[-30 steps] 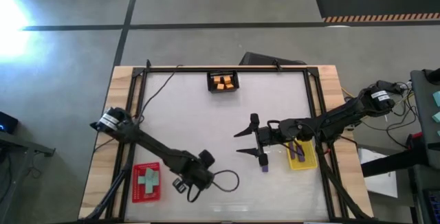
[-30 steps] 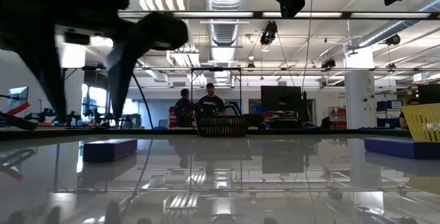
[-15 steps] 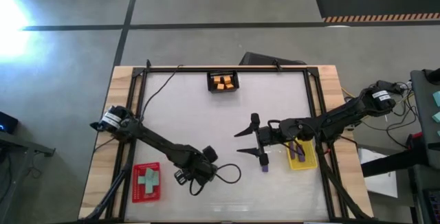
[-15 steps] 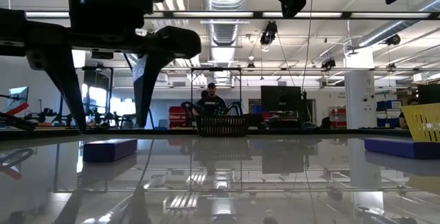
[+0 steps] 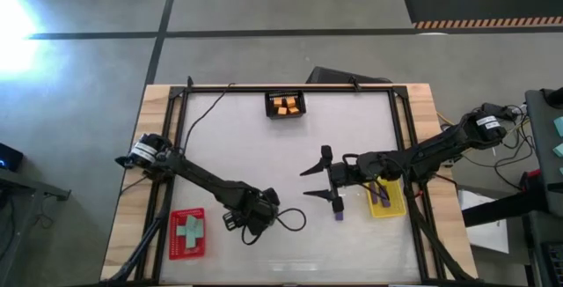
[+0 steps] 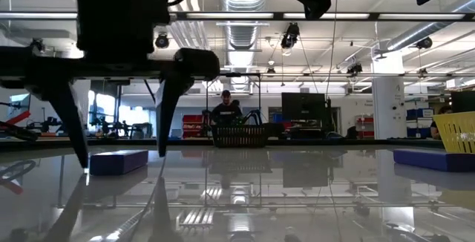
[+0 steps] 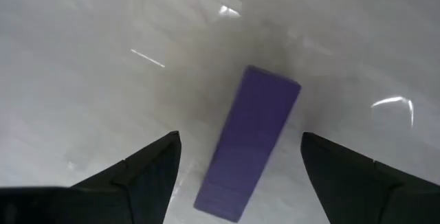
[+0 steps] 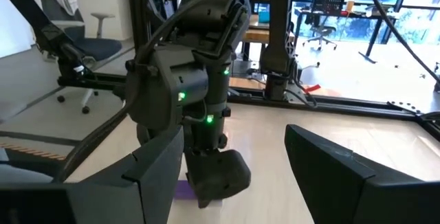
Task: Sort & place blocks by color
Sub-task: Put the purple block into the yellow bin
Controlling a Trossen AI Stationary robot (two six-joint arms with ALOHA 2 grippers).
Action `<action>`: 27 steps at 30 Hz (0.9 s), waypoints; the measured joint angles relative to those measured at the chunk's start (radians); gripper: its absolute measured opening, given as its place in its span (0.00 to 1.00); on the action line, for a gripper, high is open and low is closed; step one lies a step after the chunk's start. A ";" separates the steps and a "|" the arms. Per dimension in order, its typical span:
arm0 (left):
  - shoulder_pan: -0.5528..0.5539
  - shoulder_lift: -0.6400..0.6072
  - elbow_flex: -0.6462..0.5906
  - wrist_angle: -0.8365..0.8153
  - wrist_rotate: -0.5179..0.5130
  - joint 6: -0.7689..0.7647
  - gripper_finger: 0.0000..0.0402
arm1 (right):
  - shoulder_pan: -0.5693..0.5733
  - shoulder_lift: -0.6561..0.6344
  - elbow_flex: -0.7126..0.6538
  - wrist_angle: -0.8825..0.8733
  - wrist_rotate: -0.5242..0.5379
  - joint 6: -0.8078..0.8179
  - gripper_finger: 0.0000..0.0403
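A purple block [image 7: 249, 143] lies flat on the pale surface [image 5: 264, 155], straight ahead of the left jaws and centred in the gap between the two spread fingers [image 7: 137, 176]. The left gripper [image 5: 242, 227] hangs over it with its jaws wide open, holding nothing and clear of the block on both sides. In the high view the gripper hides this block. In the low view the same block [image 6: 117, 160] shows between the two dark fingers, resting on the glossy top.

A second purple block [image 5: 339, 210] lies on the surface just beside the nearer finger of the right gripper [image 5: 322, 181]. Those jaws are also spread wide and empty, pointing toward the middle of the surface. Behind the right jaws, toward that arm's base, a yellow tray [image 5: 386, 200] holds more purple blocks [image 5: 379, 194].

Beside the left jaws, toward the surface's corner, a red tray [image 5: 187, 233] carries teal blocks [image 5: 186, 229] laid in a cross. Well apart from both jaws, at the far edge, a black tray [image 5: 286, 105] holds orange blocks [image 5: 286, 105].

In the right wrist view the left arm's wrist [image 8: 189, 100] stands ahead of the right jaws, a strip of purple showing at its foot. In the low view a person [image 6: 226, 110] stands in the room beyond the surface.
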 joint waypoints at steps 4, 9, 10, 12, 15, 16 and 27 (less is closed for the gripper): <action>0.003 0.000 -0.016 0.018 0.013 0.019 0.70 | 0.000 0.000 0.000 -0.005 0.000 0.000 0.61; 0.004 0.000 -0.022 0.026 0.020 0.019 0.62 | 0.000 0.000 0.000 -0.006 0.000 0.000 0.61; 0.004 -0.001 -0.025 0.028 0.020 0.019 0.59 | 0.000 0.000 0.000 -0.006 0.000 0.000 0.61; 0.004 -0.002 -0.030 0.030 0.021 0.014 0.53 | 0.000 0.000 0.000 -0.006 0.000 0.000 0.61; 0.004 -0.002 -0.033 0.032 0.027 0.010 0.43 | 0.000 0.000 0.000 -0.007 0.000 0.000 0.61; 0.004 -0.002 -0.033 0.035 0.027 0.010 0.39 | 0.000 0.000 0.000 -0.007 0.000 0.000 0.61; 0.007 -0.006 -0.034 0.119 -0.056 -0.137 0.22 | 0.000 0.000 0.000 -0.010 0.000 -0.012 0.61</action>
